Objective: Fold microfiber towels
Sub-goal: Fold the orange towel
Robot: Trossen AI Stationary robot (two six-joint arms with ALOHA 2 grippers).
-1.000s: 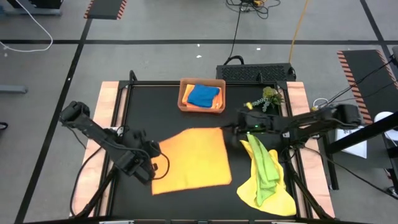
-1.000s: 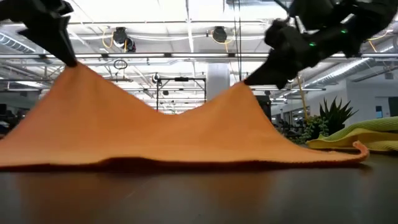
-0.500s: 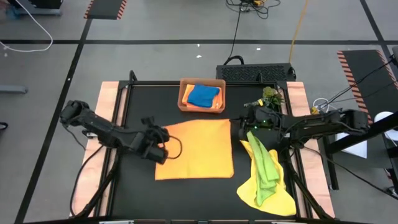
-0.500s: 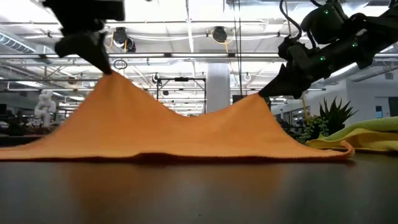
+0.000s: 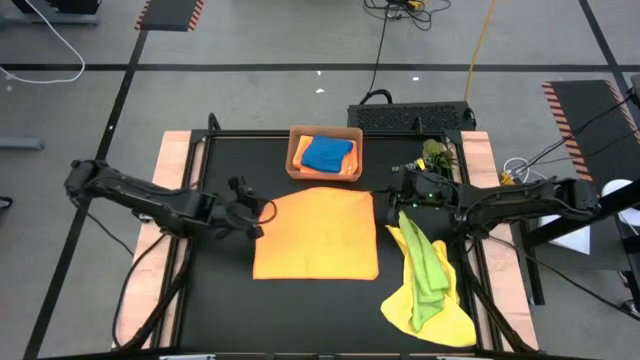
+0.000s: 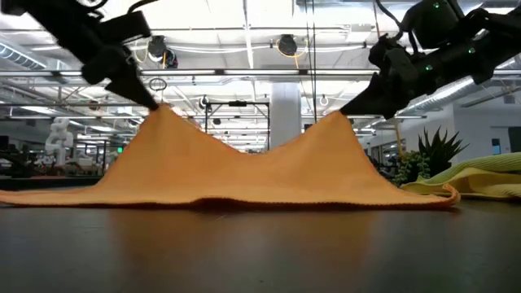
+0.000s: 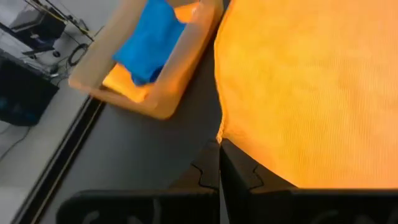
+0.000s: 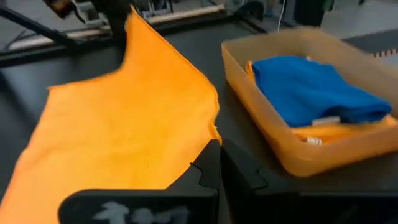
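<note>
Pinching orange towel far corners, near edge flat.

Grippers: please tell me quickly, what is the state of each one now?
Left gripper: closed, holding one far corner of the orange towel, lifted off the table.
Right gripper: closed, holding the other far corner of it, also lifted.

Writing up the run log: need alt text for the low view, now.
Both grippers, left and right, shut on far corners of the orange towel, lifting it into two peaks while its near edge lies on the table. A yellow towel lies at right.
</note>
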